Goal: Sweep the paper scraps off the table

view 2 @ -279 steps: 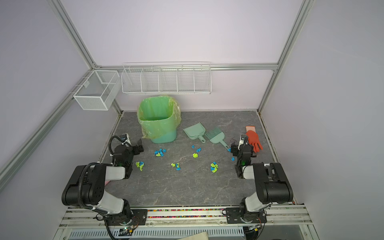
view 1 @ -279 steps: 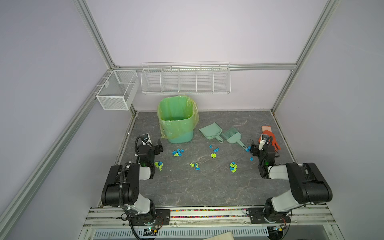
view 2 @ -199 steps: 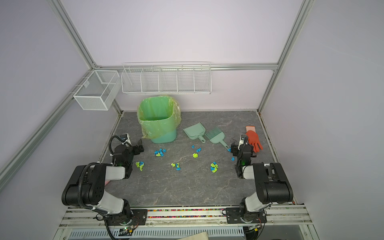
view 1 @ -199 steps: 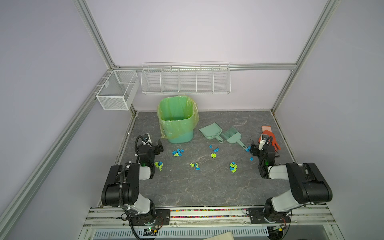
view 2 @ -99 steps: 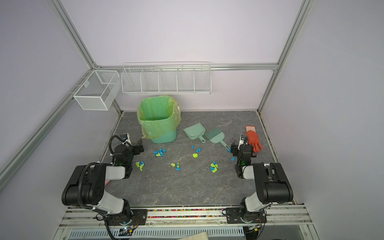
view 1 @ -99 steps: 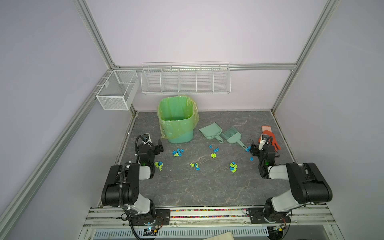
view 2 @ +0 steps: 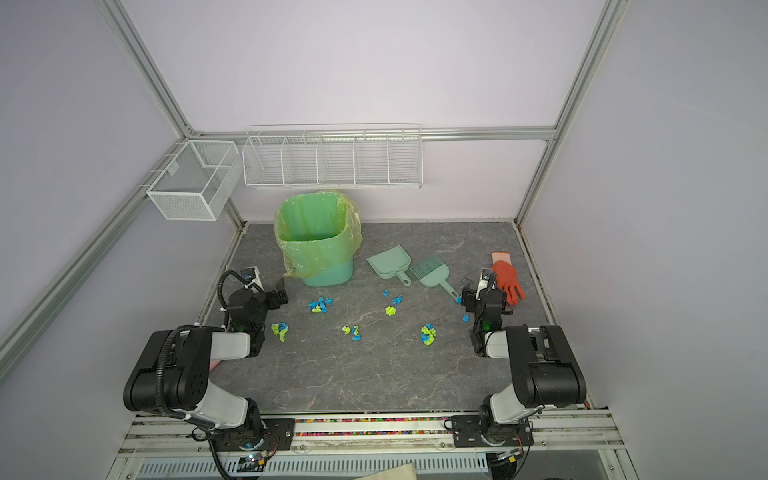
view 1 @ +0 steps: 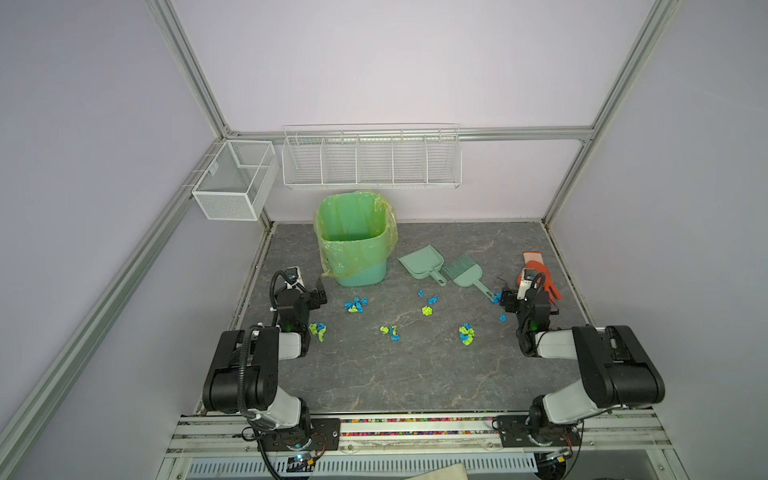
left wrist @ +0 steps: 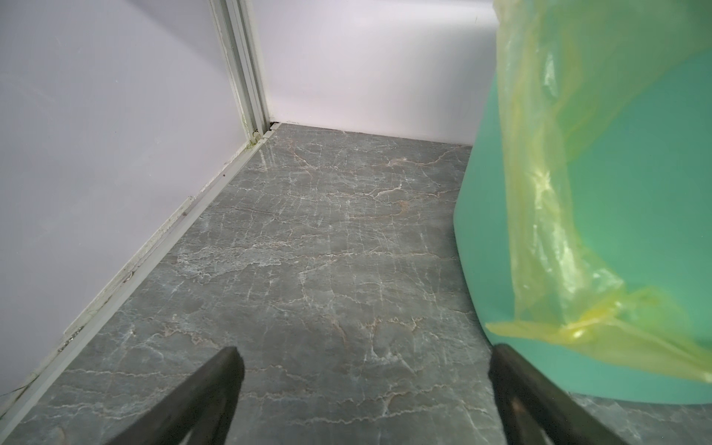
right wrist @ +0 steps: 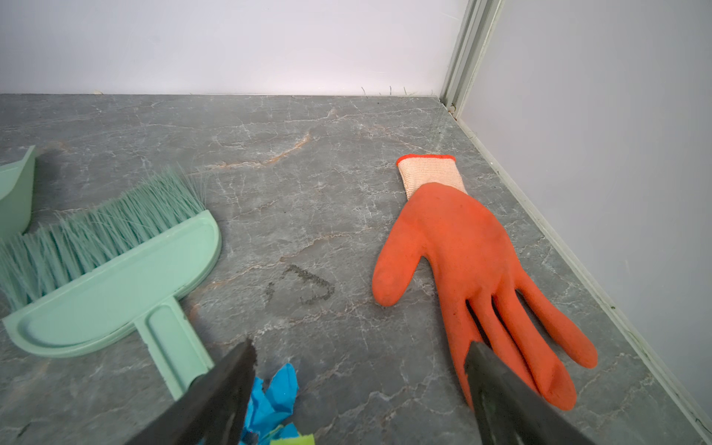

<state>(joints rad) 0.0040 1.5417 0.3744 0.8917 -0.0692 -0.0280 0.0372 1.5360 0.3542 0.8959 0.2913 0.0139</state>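
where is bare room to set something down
Bare: near strip of the dark grey veined table, short of the blue and lime paper scraps; the back edge between green plastic bin and orange glove. Crowded: the middle, with scraps, mint dustpan and brush.

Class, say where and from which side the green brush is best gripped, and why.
Probably the brush by its slim handle, from above, jaws across it: it lies flat, handle end nearest the open right gripper.

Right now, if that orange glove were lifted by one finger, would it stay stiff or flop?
Probably flop: the orange glove lies flat and limp, and its cuff is knitted. The matte coating looks grippy rather than slippery.
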